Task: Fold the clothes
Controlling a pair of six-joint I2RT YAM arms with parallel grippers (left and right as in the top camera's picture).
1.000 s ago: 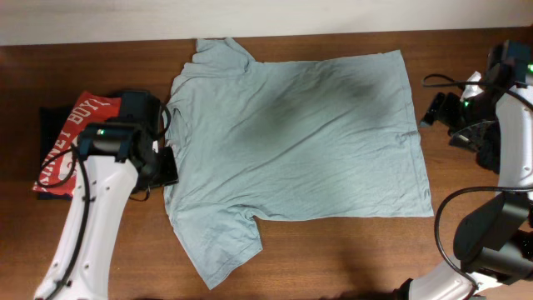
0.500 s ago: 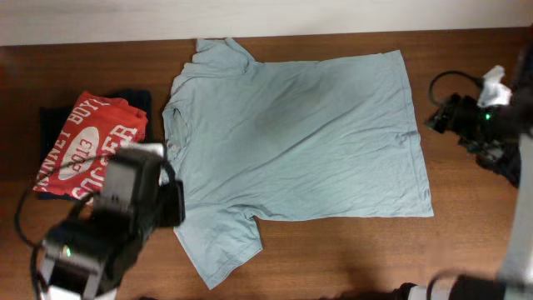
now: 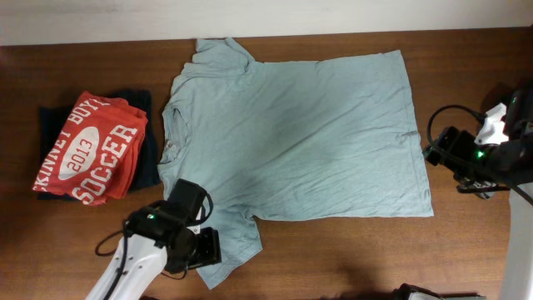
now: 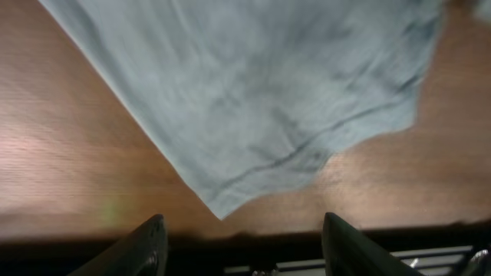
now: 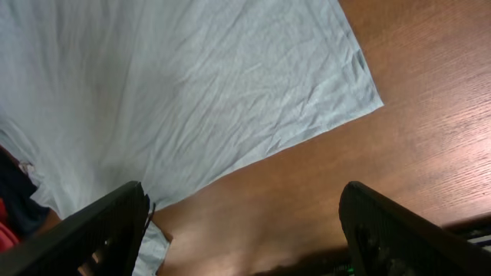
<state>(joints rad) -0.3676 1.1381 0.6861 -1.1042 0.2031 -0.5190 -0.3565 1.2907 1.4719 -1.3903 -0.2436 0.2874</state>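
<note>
The clothes, a plain pale grey-blue t-shirt (image 3: 300, 137), lie spread flat on the wooden table with the collar to the left. My left gripper (image 3: 206, 250) hovers over the near sleeve at the lower left. In the left wrist view it (image 4: 242, 241) is open and empty, and the sleeve (image 4: 261, 100) ends in a corner just ahead of the fingertips (image 4: 147, 245). My right gripper (image 3: 439, 154) hangs just off the hem at the right. Seen from the right wrist it (image 5: 245, 226) is open over bare wood, short of the shirt (image 5: 176, 84).
A folded red t-shirt with white "2013 SOCCER" lettering (image 3: 87, 150) lies on a black garment (image 3: 148, 162) at the left. A black cable (image 3: 445, 112) loops by the right arm. The table's far edge meets a white wall at the top.
The left arm has swung from beside the collar toward the front, to the near sleeve. The right arm has come toward the front along the hem's edge.
</note>
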